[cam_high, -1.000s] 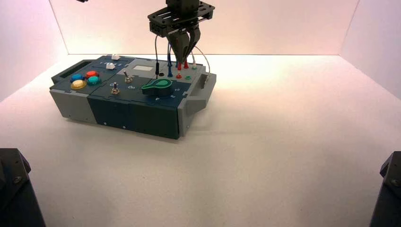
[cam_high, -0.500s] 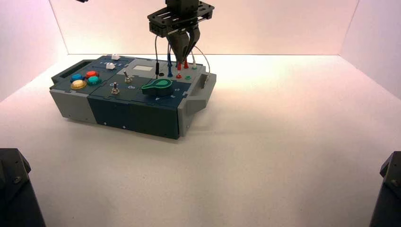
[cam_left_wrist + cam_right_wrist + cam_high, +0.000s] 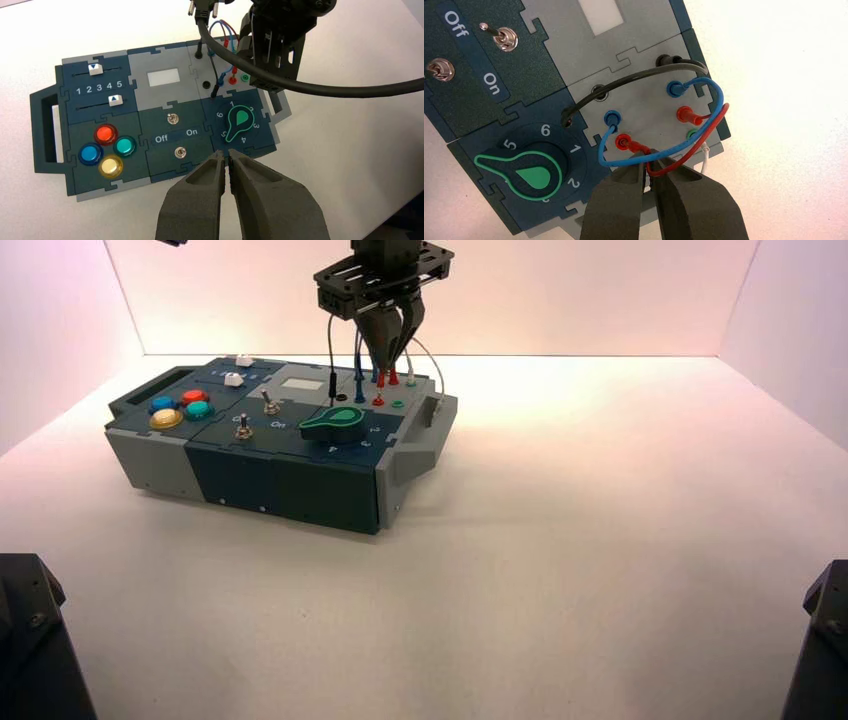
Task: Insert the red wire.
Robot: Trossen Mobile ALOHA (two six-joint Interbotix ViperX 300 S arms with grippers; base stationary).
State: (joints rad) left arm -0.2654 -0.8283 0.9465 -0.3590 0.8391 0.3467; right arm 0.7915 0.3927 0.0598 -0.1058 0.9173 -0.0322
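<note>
Currently, the near plug of the thin looping red wire (image 3: 667, 170) is clenched in the black right gripper (image 3: 650, 156), tilted, with its tip at the near red round socket (image 3: 623, 141) on the grey panel; far plug is seated in the far red socket (image 3: 684, 113). Black left gripper (image 3: 226, 154) is parked above the box (image 3: 167, 117), closed

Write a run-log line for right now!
Insert red wire | right gripper: holding plug at near red socket, metal pin partly showing | left gripper: idle above table
</note>
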